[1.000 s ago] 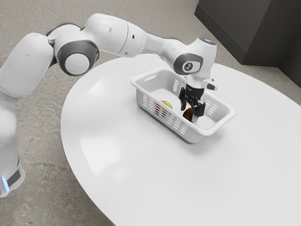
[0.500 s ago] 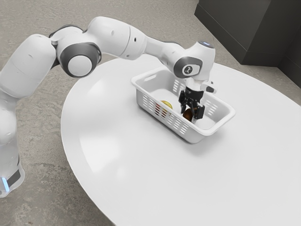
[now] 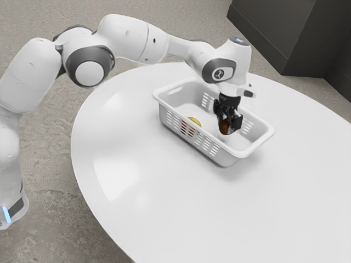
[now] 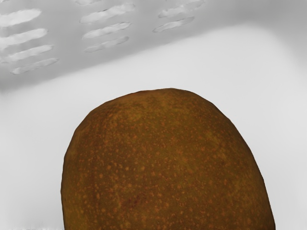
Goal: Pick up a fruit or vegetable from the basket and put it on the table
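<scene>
Holding brown speckled fruit (image 4: 165, 163) with black gripper (image 3: 229, 128), fingers part-closed to its width, inside white slotted basket (image 3: 227, 159); could slip if pinched off-centre, or clip rim if swung toward table (image 3: 164, 208) too low.

So the arm (image 3: 123, 39)'s reaching over a white slotted basket (image 3: 225, 159) on a round white table (image 3: 192, 213), fingers (image 3: 238, 121) gripping a brown fruit (image 3: 224, 127). Something yellow (image 3: 194, 120)'s in there too, toward the exterior view's left.
</scene>
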